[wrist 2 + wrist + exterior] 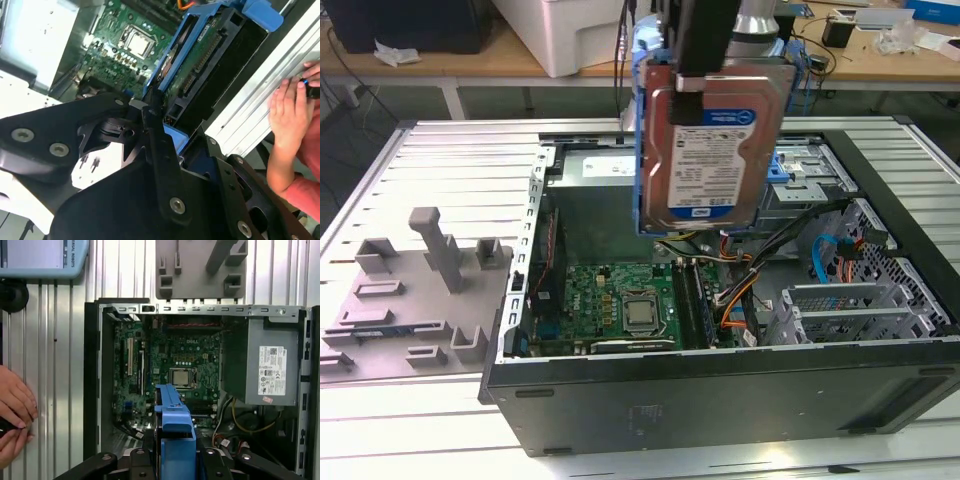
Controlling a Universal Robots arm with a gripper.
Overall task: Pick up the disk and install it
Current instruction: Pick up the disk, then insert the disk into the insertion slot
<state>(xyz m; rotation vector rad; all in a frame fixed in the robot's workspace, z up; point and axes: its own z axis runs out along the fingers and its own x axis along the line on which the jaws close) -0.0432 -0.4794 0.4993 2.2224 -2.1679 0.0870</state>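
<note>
1. step in hand: the carry. the gripper [688, 92] has its fingers clenched on the disk [715, 150], which hangs on edge in the air above the open computer case [720, 405]. the pick-up is done; the installation is not.
2. position: the disk hangs over the middle of the case, above the motherboard [620, 300] and just to the exterior view's left of the grey drive cage [805, 175]. it appears to touch nothing but the fingers.
3. what the next move calls for (a judgement): the disk is upright and clear of any bay. seating it would probably mean turning it to match the cage's opening, lining its blue carrier up squarely, and keeping clear of the loose cables [735, 300] beneath.
4. the exterior view gives the disk's label face, its height above the case, and the grey fixture block [430, 265] on the slatted table [450, 160].
5. the first wrist view adds a look straight down past the carrier's blue edge into the case. it shows the power supply [267, 365] and a person's hand [12, 405] resting on the table outside the case wall.
6. the second wrist view adds the disk's other face, with its green circuit board [197, 65], and the black fingers [152, 125] pressed against the carrier.
</note>
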